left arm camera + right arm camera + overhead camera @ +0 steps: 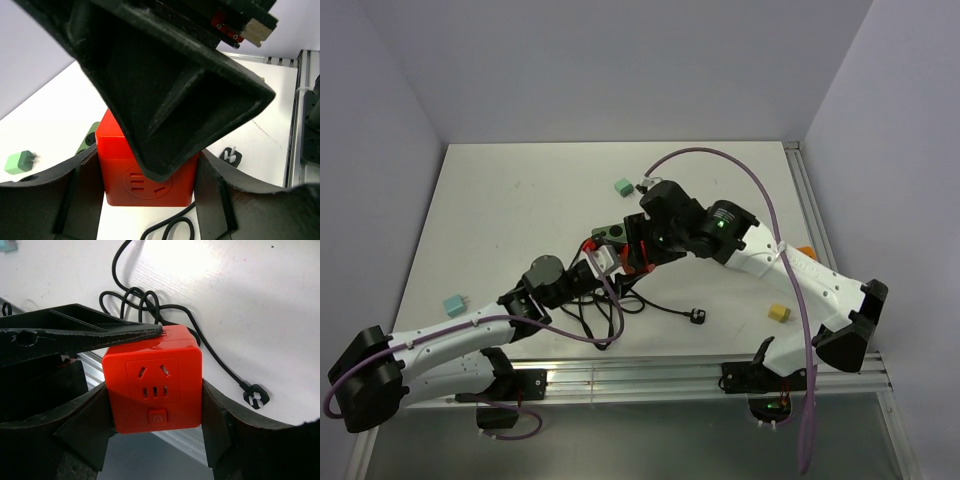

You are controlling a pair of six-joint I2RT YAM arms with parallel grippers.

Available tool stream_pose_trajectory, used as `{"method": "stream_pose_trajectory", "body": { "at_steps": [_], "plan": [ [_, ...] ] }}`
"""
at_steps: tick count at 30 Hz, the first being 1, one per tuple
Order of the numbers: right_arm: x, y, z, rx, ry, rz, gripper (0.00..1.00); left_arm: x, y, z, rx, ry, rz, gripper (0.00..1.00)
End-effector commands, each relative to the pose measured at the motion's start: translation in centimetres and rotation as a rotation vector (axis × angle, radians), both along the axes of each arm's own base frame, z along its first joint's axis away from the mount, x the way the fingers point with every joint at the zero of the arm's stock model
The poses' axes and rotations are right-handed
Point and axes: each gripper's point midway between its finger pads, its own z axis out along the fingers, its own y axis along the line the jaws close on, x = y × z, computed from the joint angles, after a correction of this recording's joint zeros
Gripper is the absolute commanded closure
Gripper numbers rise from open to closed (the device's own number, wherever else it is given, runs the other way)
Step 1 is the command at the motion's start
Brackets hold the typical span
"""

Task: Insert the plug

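**Socket cube clamped from two sides, plug loose on the table**

The socket cube (155, 385) is glossy red plastic with rounded edges. One face carries a moulded set of slots above a small square power button, and another face has slots inside a raised ring. The left gripper (145, 200) is matt black with a rough, ribbed, printed surface. Its two fingers press against opposite sides of the cube, clamped on it. The right gripper (155, 410) is made the same way and grips the cube across another pair of sides, with its fingers flush against the red plastic. One wedge-shaped finger of the left gripper lies across the cube's top edge.

The plug (256, 396) is small, black and stubby. It lies flat on the white, smooth table (260, 300), with pale metal pins showing on the face turned upward. It is too small to tell which way its pins run. Its thin black rubber cable (220, 362) leaves the end of the plug nearest the cube. The cable runs back in a nearly straight line to a loose tangle of loops just beside the cube.

The plug is well apart from the cube, off to the cube's right and toward the near table edge. Neither gripper touches it.
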Motion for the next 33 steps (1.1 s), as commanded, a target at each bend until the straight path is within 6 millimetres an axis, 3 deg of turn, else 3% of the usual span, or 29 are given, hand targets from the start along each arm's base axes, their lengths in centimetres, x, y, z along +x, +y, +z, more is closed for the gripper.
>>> {"method": "stream_pose_trajectory", "body": {
  "at_steps": [1, 3, 5, 6, 7, 12, 13, 17, 20, 22, 23, 24, 27, 29, 30, 33],
  "plan": [
    [1.2, 0.8, 1.3, 0.043, -0.056, -0.035, 1.0, 0.0, 1.0, 4.7, -0.17, -0.061, 0.041, 0.59],
    [1.9, -0.3, 1.3, 0.022, -0.114, -0.077, 1.0, 0.5, 2.0, 5.5, -0.215, -0.06, 0.097, 0.53],
    [2.5, -1.1, 1.4, 0.013, -0.161, -0.097, 1.0, 0.9, 2.8, 5.3, -0.238, -0.031, 0.147, 0.36],
    [2.4, -1.6, 2.2, 0.031, -0.191, -0.092, 1.0, 0.7, 3.3, 5.9, -0.261, -0.032, 0.149, 0.11],
    [2.5, -2.0, 2.5, 0.033, -0.212, -0.097, 1.0, 1.6, 4.4, 5.6, -0.303, 0.026, 0.233, 0.01],
    [4.7, -5.3, 3.0, 0.049, -0.268, -0.134, 1.0, 3.9, 9.5, 5.8, -0.46, 0.189, 0.519, 0.0],
    [5.0, -6.0, 2.9, 0.046, -0.265, -0.131, 1.0, 4.5, 10.6, 4.8, -0.469, 0.253, 0.595, 0.01],
    [7.8, -11.5, 1.5, -0.098, -0.346, -0.157, 1.0, 3.5, 11.7, 5.6, -0.507, 0.312, 0.592, 0.0],
    [8.6, -14.6, 1.5, -0.2, -0.381, -0.19, 1.0, 2.9, 12.6, 4.8, -0.558, 0.415, 0.612, 0.01],
    [9.3, -16.9, 1.8, -0.256, -0.404, -0.228, 1.0, 2.5, 12.6, 4.1, -0.598, 0.495, 0.606, 0.01],
    [9.6, -17.4, 2.0, -0.259, -0.413, -0.227, 1.0, 2.0, 12.2, 3.9, -0.584, 0.512, 0.574, 0.04],
    [10.2, -19.2, 2.0, -0.276, -0.416, -0.27, 1.0, 1.9, 11.9, 3.7, -0.574, 0.516, 0.561, 0.09],
    [10.9, -24.1, 0.2, -0.48, -0.395, -0.248, 1.0, 1.7, 11.4, 2.6, -0.544, 0.555, 0.55, 0.16],
    [11.0, -26.7, -2.0, -0.577, -0.317, -0.214, 1.0, 1.4, 11.1, 2.1, -0.528, 0.57, 0.538, 0.16],
    [10.9, -29.1, -2.5, -0.608, -0.278, -0.247, 1.0, 1.2, 10.9, 1.9, -0.524, 0.574, 0.516, 0.16],
    [10.7, -31.3, -3.0, -0.623, -0.258, -0.249, 1.0, 0.7, 10.4, 1.0, -0.517, 0.555, 0.471, 0.16]
  ]
}}
